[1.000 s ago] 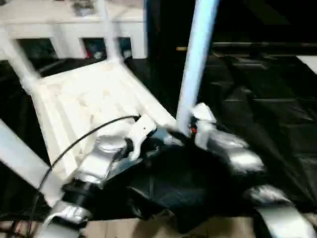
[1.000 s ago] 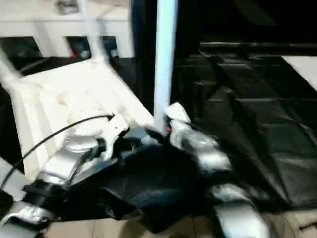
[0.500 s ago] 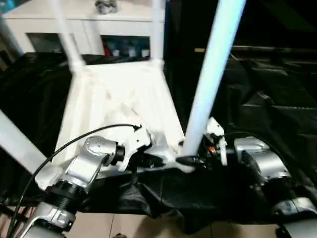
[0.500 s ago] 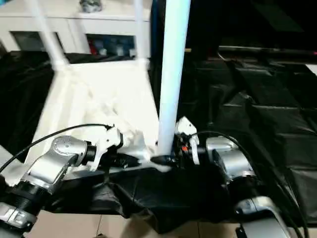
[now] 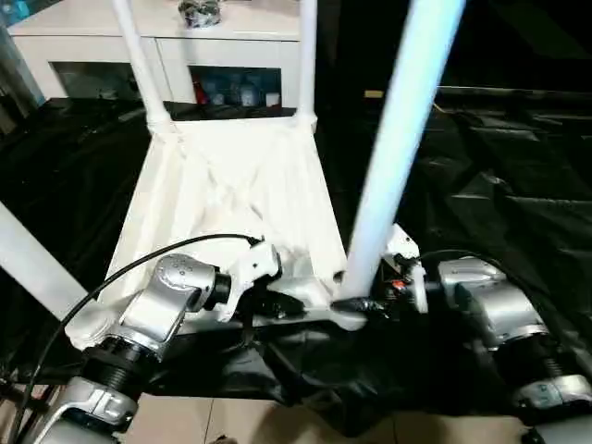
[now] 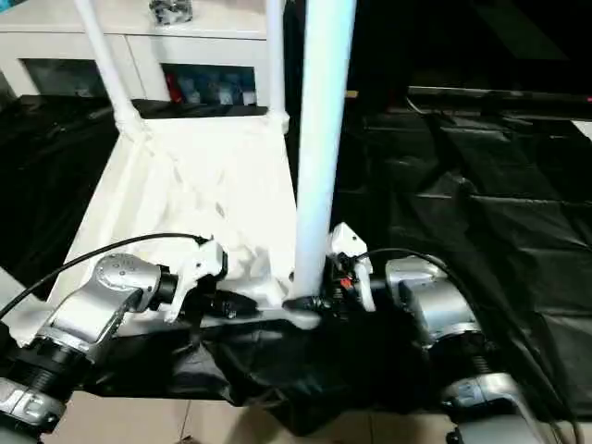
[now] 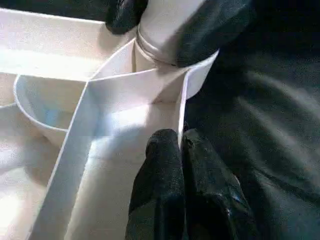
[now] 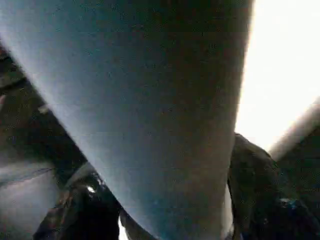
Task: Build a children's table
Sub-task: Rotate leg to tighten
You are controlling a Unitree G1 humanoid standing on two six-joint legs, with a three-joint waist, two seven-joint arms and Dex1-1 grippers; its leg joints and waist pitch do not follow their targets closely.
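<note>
1. The tabletop (image 5: 236,199) lay upside down, ribbed underside up, on a surface draped in crinkled black sheeting (image 5: 499,176), with its long axis running from near to far.
2. Legs stood up out of the corner sockets: the far-left leg (image 5: 137,55) and the far-right leg (image 5: 306,55) rose past the top of the head views, and the near-left leg (image 5: 32,268) slanted out past the left edge.
3. The near-right leg (image 5: 398,139) stood nearly upright, leaning slightly to the right, with its foot in the near-right corner socket (image 7: 160,75).
4. The right gripper (image 5: 356,303) was clamped around the base of that leg just above the socket; in the left wrist view its black fingers (image 7: 210,30) lay on either side of the tube.
5. The left gripper (image 7: 180,150) pinched the thin near wall of the tabletop just left of that socket, its two fingers pressed together on the rim.
6. A black cable (image 5: 139,268) looped over the left forearm (image 5: 166,310) and across the near part of the tabletop.
7. Beyond the far edge stood a white cabinet (image 5: 139,37) with glass doors, a small dark object (image 5: 199,11) on its top.
8. Pale floor tiles (image 5: 277,430) showed below the near edge of the sheeting.
</note>
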